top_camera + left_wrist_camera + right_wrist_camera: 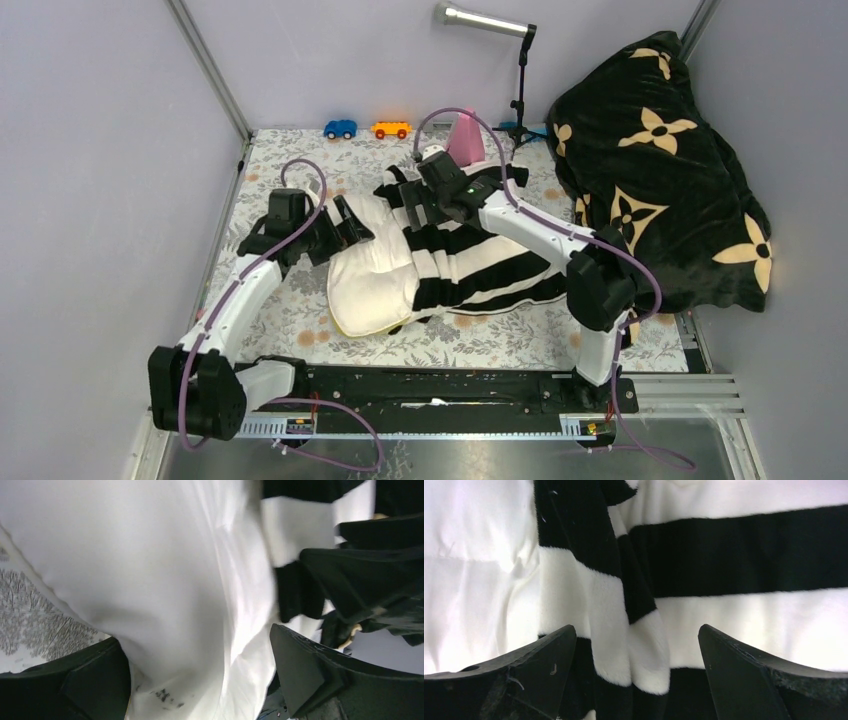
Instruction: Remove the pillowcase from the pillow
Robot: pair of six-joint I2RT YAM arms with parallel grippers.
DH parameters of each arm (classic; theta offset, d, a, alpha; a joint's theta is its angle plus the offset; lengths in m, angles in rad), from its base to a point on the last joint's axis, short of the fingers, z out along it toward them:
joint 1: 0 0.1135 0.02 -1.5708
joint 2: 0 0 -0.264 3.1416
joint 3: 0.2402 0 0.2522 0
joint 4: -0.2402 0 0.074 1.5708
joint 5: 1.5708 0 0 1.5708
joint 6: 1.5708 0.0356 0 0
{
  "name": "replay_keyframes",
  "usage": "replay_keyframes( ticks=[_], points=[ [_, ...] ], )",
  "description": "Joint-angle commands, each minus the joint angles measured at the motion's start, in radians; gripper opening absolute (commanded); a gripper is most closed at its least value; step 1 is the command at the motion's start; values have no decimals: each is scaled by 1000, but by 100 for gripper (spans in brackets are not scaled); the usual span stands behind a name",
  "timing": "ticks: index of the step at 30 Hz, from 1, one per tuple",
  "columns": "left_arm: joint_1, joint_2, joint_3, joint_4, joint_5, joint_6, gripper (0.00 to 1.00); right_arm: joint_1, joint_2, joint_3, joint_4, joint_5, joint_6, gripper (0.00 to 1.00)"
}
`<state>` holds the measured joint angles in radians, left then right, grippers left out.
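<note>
Black-and-cream striped pillowcase [500, 270] covers only the pillow's [370, 285] right half, its bunched open edge lying straight under my right pincer [636, 645], wide and empty and the nearer, while my left pincer [195, 640], also wide, straddles the pillow's bare left end.

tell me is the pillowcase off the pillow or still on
Partly on: the striped pillowcase is bunched over the right half of the pillow, whose left end lies bare.
</note>
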<state>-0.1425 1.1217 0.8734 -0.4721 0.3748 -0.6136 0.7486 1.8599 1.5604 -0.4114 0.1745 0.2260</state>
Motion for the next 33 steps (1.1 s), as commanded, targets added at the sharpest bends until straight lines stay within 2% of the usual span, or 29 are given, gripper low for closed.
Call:
replay_keyframes(
  ticks=[1, 3, 5, 11, 15, 18, 24, 28, 33],
  points=[
    [-6, 36, -81, 51, -2, -67, 99, 43, 63, 94, -30, 15, -27, 100],
    [-6, 34, -122, 86, -20, -93, 99, 54, 89, 112, -35, 8, -27, 100],
    [-6, 23, -164, 125, -42, -111, 94, 60, 111, 123, -36, 1, -27, 100],
    [-6, -34, -241, 190, -130, -150, 57, 63, 155, 131, -55, 59, -27, 99],
    [-6, -44, -247, 197, -153, -140, 21, 62, 175, 138, -67, 108, -31, 85],
    [-6, -65, -213, 165, -159, -108, 0, 54, 195, 149, -84, 196, -41, 72],
    [-5, -178, -69, 83, -157, -43, 0, -90, 180, 128, -91, 188, 1, 28],
    [-5, -224, 135, -13, -167, -7, 0, -185, 153, 88, -90, 258, 16, 12],
    [-4, -211, 458, -109, -193, 24, 0, -302, 108, 19, -91, 340, 38, 1]
  ],
)
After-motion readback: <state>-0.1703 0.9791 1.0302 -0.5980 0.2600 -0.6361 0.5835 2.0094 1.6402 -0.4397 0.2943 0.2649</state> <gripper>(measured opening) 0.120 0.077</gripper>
